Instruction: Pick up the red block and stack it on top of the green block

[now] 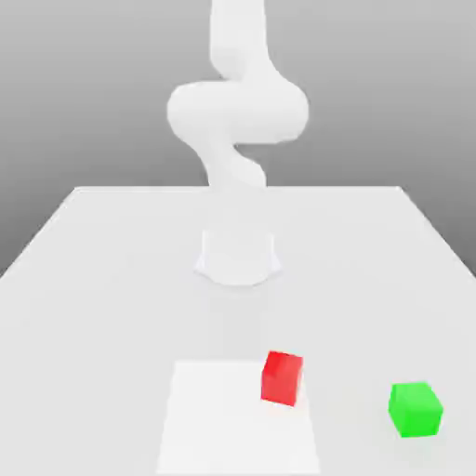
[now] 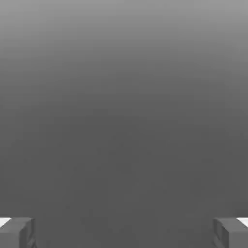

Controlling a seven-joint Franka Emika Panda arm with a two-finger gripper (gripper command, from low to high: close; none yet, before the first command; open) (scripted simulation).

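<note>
The red block [image 1: 282, 377] rests on the white table [image 1: 102, 279] near its front, slightly turned, at the edge of a paler square patch [image 1: 218, 423]. The green block [image 1: 415, 409] sits on the table apart from it, toward the exterior view's right and a little nearer the front. In the hand view my gripper [image 2: 124, 233] is open, its two grey fingertips [image 2: 17, 233] far apart with nothing between them, facing plain grey background. My white arm [image 1: 237, 112] rises from its base and bends upward, well above both blocks.
The arm's round base [image 1: 239, 256] stands at the middle of the table, behind the blocks. The table's edges run along the exterior view's left and right sides and the far back.
</note>
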